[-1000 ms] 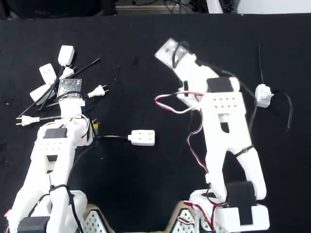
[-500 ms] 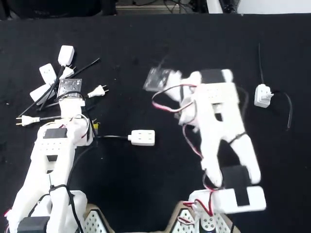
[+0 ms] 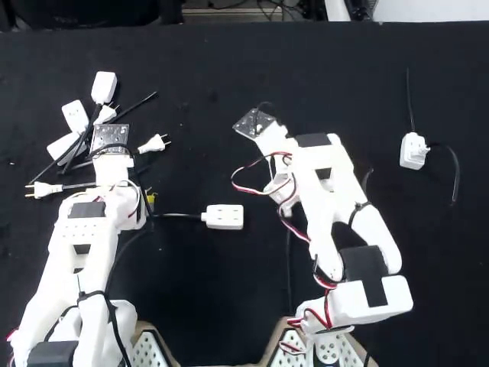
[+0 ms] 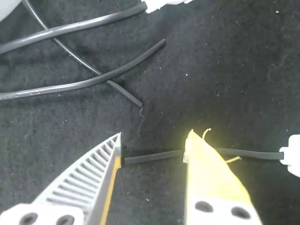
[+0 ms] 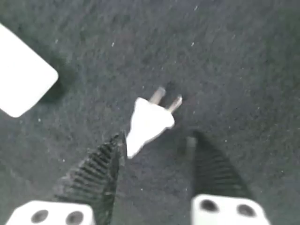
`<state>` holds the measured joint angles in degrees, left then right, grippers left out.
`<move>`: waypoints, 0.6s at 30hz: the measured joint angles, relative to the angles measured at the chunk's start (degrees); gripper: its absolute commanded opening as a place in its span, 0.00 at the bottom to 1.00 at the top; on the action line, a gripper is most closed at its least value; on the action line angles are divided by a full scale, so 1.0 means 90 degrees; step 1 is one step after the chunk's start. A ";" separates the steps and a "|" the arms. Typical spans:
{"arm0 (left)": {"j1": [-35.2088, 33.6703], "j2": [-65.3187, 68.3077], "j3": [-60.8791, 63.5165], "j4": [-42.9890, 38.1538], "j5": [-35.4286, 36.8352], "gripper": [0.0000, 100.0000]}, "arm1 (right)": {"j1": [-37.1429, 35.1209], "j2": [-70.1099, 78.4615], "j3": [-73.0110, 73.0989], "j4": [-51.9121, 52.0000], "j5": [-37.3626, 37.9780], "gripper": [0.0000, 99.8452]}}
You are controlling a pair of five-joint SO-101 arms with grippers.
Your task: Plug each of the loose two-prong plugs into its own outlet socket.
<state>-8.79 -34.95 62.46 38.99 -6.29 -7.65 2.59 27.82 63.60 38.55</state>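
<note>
My right gripper [image 5: 156, 137]: jaws apart, over a white plug [image 5: 149, 121] lying unheld on the table [image 5: 234, 56]. My left gripper [image 4: 154, 136]: jaws apart, straddling a black cord [image 4: 150, 157]. Corded plug [image 3: 42, 189] loose at left; socket block [image 3: 223, 216] mid-table, nothing in it. Judgement: one plug seated, in the right outlet, the other pairings remain.

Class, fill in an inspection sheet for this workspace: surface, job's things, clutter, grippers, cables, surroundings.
Surface: black cloth, flat.
Job's things: centre outlet; right outlet; outlet cluster far left; white plug lying on the cloth.
Clutter: nothing seen.
Grippers: left gripper open, astride a black cable; right gripper open, white plug by its fingertips.
Cables: black leads crossing beside the outlet cluster.
Surroundings: cords beyond the cloth's far edge.
</note>
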 measured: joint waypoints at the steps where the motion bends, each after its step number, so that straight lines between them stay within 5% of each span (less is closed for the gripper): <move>1: 0.0000 0.0000 0.0000 0.0000 0.0000 0.22 | 0.0000 0.0000 0.0000 0.0039 0.0029 0.21; 18: 0.0000 0.0000 0.0039 -0.0010 0.0000 0.22 | 0.0117 0.0645 -0.0020 -0.0801 -0.1729 0.20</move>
<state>-8.79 -34.95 62.81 38.90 -6.29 -6.59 8.40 27.65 56.40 22.99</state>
